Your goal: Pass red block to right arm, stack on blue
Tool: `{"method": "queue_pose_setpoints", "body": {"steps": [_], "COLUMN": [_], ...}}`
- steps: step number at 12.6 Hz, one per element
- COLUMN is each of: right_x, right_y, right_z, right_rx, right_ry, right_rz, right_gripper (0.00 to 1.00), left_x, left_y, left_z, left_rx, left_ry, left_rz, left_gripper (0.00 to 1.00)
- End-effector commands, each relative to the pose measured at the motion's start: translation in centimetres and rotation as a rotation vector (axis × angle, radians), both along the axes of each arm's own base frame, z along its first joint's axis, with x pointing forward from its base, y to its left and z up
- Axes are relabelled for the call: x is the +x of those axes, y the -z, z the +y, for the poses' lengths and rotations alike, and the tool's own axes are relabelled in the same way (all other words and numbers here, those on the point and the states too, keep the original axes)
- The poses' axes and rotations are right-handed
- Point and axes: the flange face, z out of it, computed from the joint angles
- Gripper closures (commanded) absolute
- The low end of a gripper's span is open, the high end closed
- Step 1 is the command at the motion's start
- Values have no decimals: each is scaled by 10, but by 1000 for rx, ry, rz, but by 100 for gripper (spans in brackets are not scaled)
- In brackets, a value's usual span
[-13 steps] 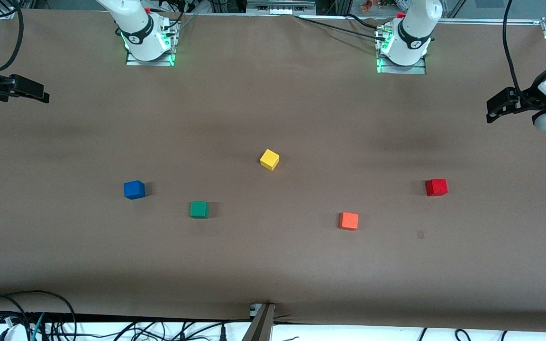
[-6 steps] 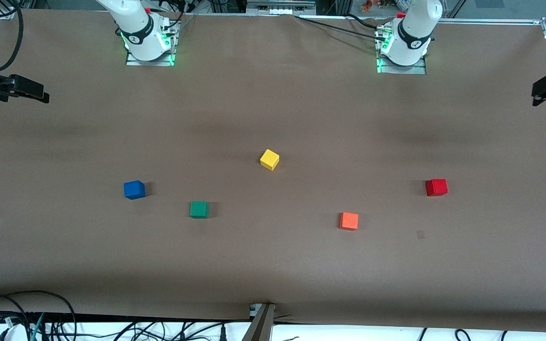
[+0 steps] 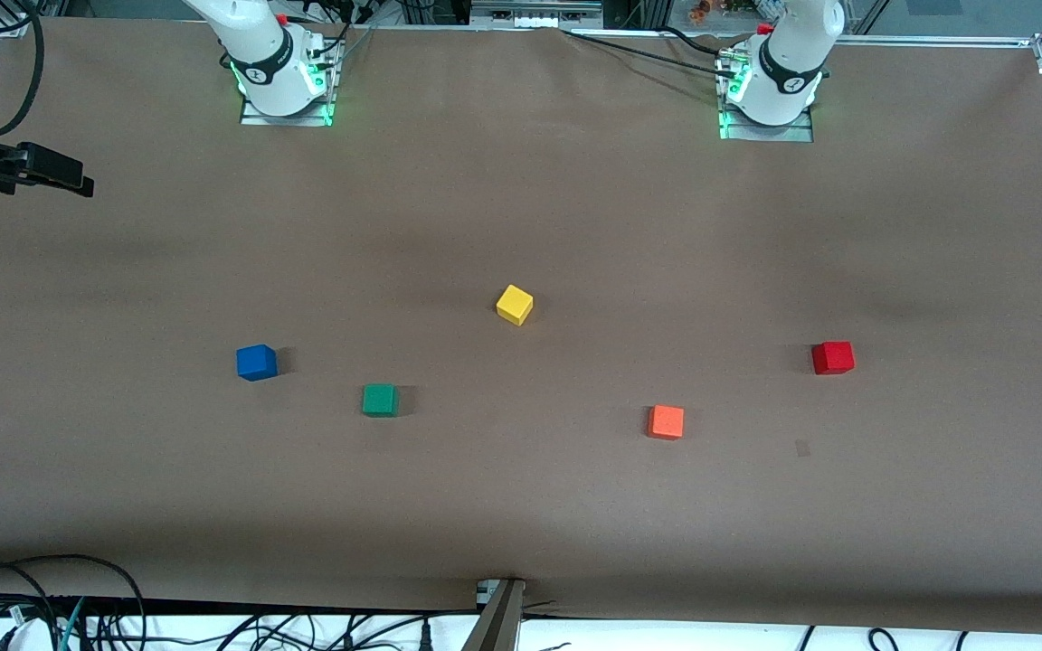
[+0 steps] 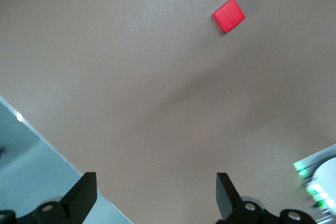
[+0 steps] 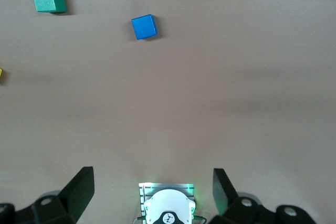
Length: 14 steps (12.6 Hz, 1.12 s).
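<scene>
While five cubes sit well apart on the brown paper-covered table (image 3: pixel 521 506), nothing crowds the red block (image 3: pixel 833 357), which lies toward the left arm's end; the orange cube (image 3: pixel 666 421) is its closest neighbour, slightly nearer the front camera. The blue cube (image 3: pixel 256 362) sits toward the right arm's end beside the green cube (image 3: pixel 380 400), with the yellow cube (image 3: pixel 514 304) mid-table. The right gripper (image 3: pixel 78 183) hangs wide open over that table end; the left gripper (image 4: pixel 156 195), wide open and empty, is over the table's edge.

No readable text, label, brand or number shows anywhere on the cubes, arms or table
</scene>
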Motion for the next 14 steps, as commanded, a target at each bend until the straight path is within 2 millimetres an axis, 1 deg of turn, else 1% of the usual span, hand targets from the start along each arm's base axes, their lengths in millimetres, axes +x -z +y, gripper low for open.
{"method": "queue_pose_setpoints", "body": {"steps": [1,2,4,7,10,11,12,14], "right_x": [0,0,1,1,1,1,1,1], "right_y": [-5,-5,-5,-5,-5,-5,-5,-5], "right_z": [-1,-1,-1,-1,-1,-1,0,0], "right_rx": [14,14,14,14,14,14,14,14], "right_ry": [0,0,0,0,0,0,-2,-2], "right_rz": [-9,-9,-14,-14,-14,-14,-14,-14], "right_gripper": [0,0,0,0,0,0,0,0], "left_x": [9,11,14,14,16,17,13,10], "left_y": [23,37,73,128,198,223,244,275], "left_z": [34,48,80,116,138,139,143,146], "left_rx": [-111,-157,-249,-375,-544,-593,-631,-693], "left_ry": [97,149,234,319,414,436,449,474], "left_rz": [-7,-14,-43,-85,-146,-148,-151,-162], "left_gripper": [0,0,0,0,0,0,0,0]}}
